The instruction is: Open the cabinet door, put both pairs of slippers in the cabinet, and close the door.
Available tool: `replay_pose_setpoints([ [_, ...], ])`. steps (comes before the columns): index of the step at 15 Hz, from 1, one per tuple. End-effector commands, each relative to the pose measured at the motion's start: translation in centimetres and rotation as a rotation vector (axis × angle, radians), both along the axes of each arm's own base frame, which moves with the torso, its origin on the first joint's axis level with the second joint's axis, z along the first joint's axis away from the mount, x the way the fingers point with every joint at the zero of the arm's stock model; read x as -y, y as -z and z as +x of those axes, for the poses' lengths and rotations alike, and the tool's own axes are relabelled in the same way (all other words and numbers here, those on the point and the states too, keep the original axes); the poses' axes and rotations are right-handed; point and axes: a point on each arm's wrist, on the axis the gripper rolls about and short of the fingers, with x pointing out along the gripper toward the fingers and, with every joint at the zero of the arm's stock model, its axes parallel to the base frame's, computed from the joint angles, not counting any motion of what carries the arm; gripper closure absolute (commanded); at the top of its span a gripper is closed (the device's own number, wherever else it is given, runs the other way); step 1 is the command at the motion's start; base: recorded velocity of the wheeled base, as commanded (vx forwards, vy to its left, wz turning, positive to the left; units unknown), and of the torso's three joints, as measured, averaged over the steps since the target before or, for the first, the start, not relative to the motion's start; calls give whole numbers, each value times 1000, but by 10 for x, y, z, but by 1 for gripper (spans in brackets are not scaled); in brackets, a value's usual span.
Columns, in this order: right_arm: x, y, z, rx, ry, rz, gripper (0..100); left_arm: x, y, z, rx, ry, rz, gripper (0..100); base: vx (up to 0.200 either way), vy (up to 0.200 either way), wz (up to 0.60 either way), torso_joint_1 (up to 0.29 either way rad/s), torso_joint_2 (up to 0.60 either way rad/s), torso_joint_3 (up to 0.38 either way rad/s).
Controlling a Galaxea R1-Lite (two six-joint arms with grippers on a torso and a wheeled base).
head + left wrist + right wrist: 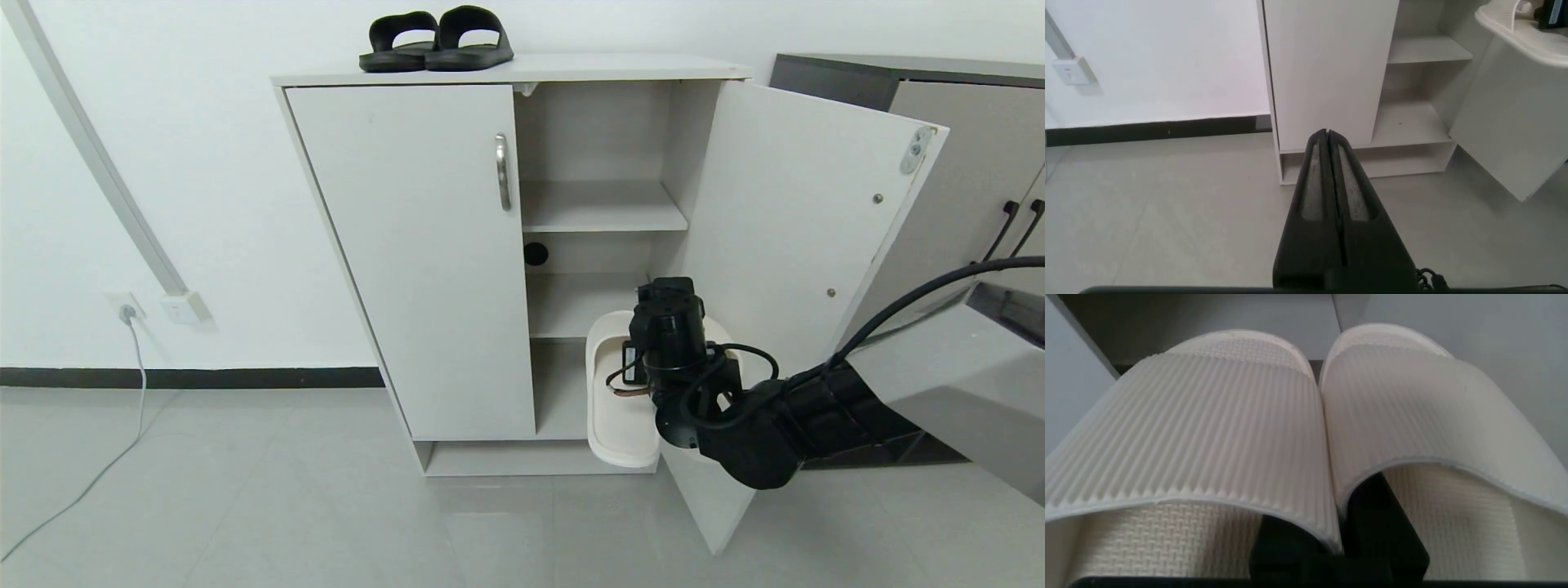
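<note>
A pair of black slippers (pixel 437 41) lies on top of the white cabinet (pixel 408 245). Its left door is closed and its right door (pixel 784 245) stands swung open, showing bare shelves (pixel 600 208). My right gripper (pixel 635 377) is shut on a pair of white slippers (pixel 619 416), held side by side in front of the lower compartment. Up close, the ribbed straps of the white slippers (pixel 1208 433) sit over the right gripper (pixel 1343 518), which clamps their inner edges. My left gripper (pixel 1326 143) is shut on nothing, low over the floor and facing the cabinet (pixel 1327 65).
A grey cabinet (pixel 939 163) stands just right of the open door. A wall socket with a cable (pixel 126 312) is at the left, the cable trailing over the tiled floor (pixel 245 506). A slanted wall duct (pixel 90 155) runs down to it.
</note>
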Motion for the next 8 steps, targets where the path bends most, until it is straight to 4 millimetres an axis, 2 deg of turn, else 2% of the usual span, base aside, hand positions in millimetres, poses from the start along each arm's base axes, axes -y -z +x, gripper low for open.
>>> replay_pose_setpoints([
  [1,2,6,6,-9,10,-6,100,0,0,0,-2,-1,0,100,0,0,0,0,0,0],
  [8,4,10,9,-16,14,-12,100,0,0,0,-2,-1,1,100,0,0,0,0,0,0],
])
